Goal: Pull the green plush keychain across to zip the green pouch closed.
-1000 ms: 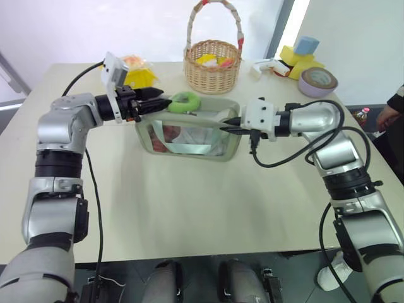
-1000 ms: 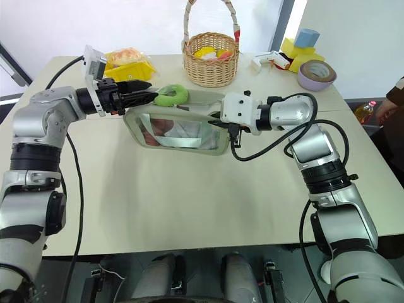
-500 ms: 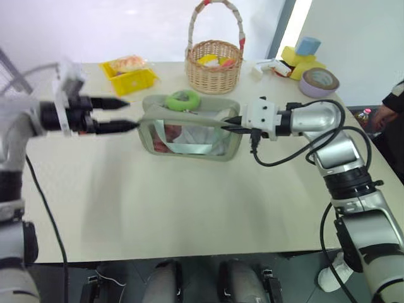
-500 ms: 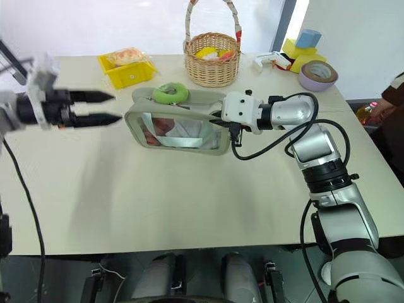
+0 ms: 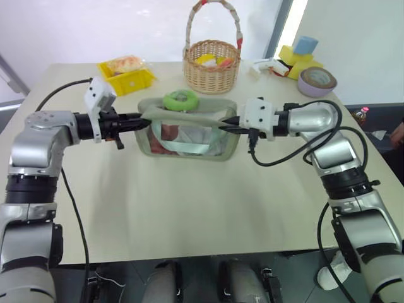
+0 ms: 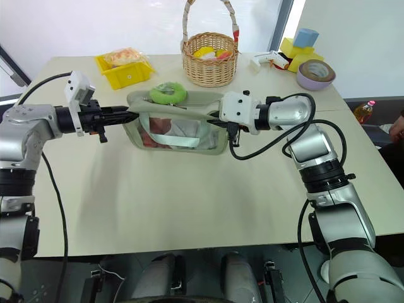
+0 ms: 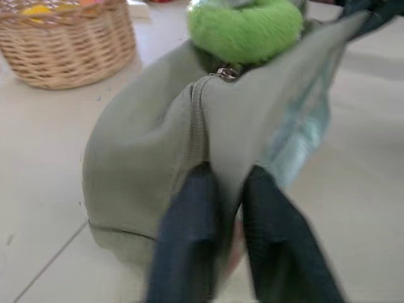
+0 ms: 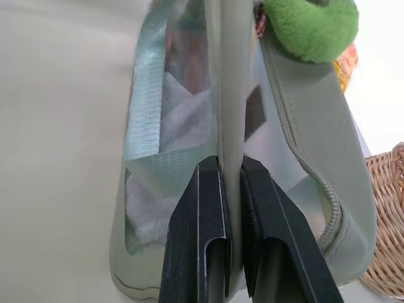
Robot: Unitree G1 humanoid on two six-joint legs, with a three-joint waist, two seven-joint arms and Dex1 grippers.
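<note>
Head view: both claws (image 5: pixel 144 118) (image 5: pixel 228 127) clamp green pouch (image 5: pixel 189 136) ends; red-white stuff inside; keychain (image 5: pixel 180 101) atop.

The keychain (image 5: pixel 180 101) sits atop the pouch (image 5: pixel 189 129), before the basket (image 5: pixel 212 65).

Both grippers' jaws clamped, arms outstretched

I can't read the red-and-white contents behind the pouch (image 5: pixel 189 129) window | left hand (image 7: pixel 228 189) blurred in its wrist view | basket (image 7: pixel 66 38) cut off at that picture's edge | keychain (image 8: pixel 312 28) cropped in right wrist view
</note>
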